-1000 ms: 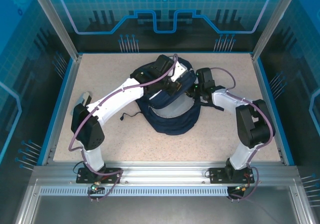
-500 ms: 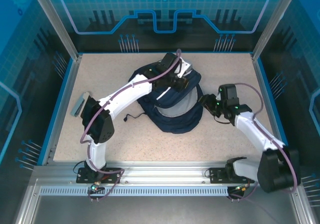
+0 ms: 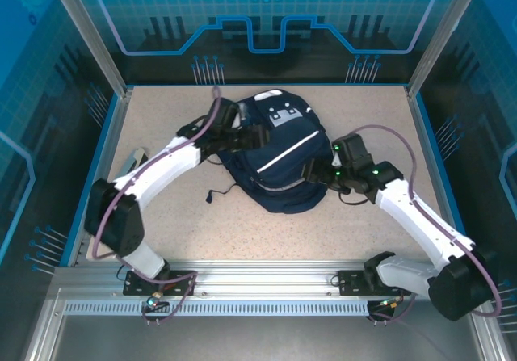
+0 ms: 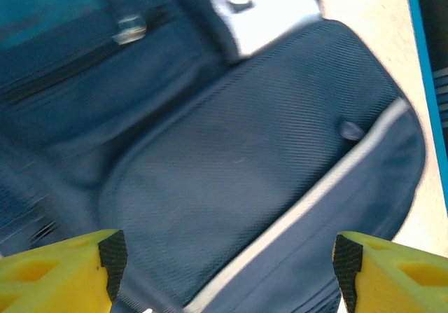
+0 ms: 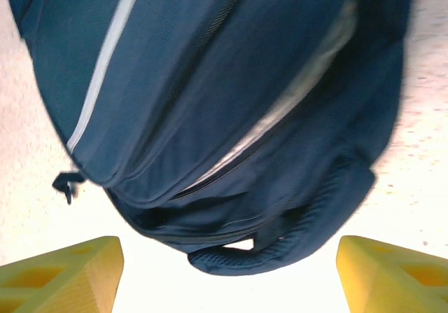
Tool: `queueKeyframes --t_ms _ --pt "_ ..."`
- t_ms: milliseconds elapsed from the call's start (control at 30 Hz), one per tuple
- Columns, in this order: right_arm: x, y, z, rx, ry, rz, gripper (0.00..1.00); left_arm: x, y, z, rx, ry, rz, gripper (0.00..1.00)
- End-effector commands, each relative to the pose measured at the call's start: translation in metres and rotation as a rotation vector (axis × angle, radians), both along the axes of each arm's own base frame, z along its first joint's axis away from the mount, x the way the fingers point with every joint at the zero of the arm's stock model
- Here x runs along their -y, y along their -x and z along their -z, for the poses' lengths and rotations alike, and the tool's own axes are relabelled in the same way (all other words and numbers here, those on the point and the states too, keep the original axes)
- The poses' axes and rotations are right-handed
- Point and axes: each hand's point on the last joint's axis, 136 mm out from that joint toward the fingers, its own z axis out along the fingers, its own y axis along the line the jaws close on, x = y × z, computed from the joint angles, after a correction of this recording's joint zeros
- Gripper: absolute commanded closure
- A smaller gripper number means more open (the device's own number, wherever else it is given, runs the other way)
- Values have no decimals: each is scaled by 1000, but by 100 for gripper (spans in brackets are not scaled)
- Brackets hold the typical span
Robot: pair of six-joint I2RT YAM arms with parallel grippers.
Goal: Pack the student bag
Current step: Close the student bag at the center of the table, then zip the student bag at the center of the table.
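- Centrally, the bag [image 3: 279, 147] lies flat on the table [image 3: 186, 224], front face up. Its white patches point to the far edge and its base to the arms.
- Long axis: it runs far to near, tipped slightly, and the white stripe [image 3: 289, 152] crosses it on a slant.
- Left gripper [image 3: 258, 137]: it hangs at the bag's upper left flank with fingers [image 4: 63, 271] spread wide and nothing between them. The bag lies just ahead and below.
- Right gripper [image 3: 311, 173]: it sits at the lower right flank with fingers [image 5: 63, 271] equally wide and empty. It faces the base, where a pale seam [image 5: 280, 117] suggests a partly open zip.
- Key relation: the bag sits between the grippers, with neither clearly nearer. The right gripper looks better placed to work the opening, and the left to steady the top.
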Motion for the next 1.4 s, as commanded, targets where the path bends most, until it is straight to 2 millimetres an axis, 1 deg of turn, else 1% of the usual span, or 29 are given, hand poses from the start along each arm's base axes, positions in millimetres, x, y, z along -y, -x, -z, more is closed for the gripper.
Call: queueKeyframes --t_ms 0,67,133,233,300,367,400,467,600,733,833,967,1067,1100,1233,1300,1367 --pt "-21 4 9 -30 45 -47 19 -10 20 8 -102 141 -115 25" --pt "-35 4 14 -45 50 -67 19 -17 29 18 -140 176 -160 32" --pt "-48 5 17 -55 53 -91 19 -22 34 29 -174 208 -210 42" --pt "-62 6 21 -65 59 -113 19 -25 38 46 -208 256 -271 63" --pt "-68 6 22 -70 62 -121 19 -26 40 59 -242 265 -289 69" --pt "-71 6 21 -68 64 -127 19 -25 42 68 -254 266 -287 71" --pt "-72 6 20 -67 63 -125 19 -26 43 75 -264 262 -292 71" --pt "-73 6 19 -64 64 -128 19 -23 43 80 -264 282 -276 70" --pt "-74 6 17 -62 66 -131 19 -11 37 85 -267 322 -230 66" --pt "-75 6 14 -60 66 -131 19 -5 31 95 -277 331 -214 68" --pt "-74 7 14 -59 67 -131 19 2 25 97 -270 359 -191 67" --pt "-73 7 14 -55 81 -132 19 5 22 104 -281 364 -188 66" --pt "-73 7 14 -48 99 -140 19 10 19 100 -264 388 -163 67" --pt "-73 8 14 -47 109 -142 19 11 18 98 -257 394 -155 69" --pt "-73 9 17 -41 155 -150 19 18 15 86 -226 431 -119 82" --pt "-75 11 17 -30 186 -160 19 22 14 75 -208 461 -98 87" --pt "-79 11 16 -6 236 -183 20 28 15 62 -194 502 -71 90"
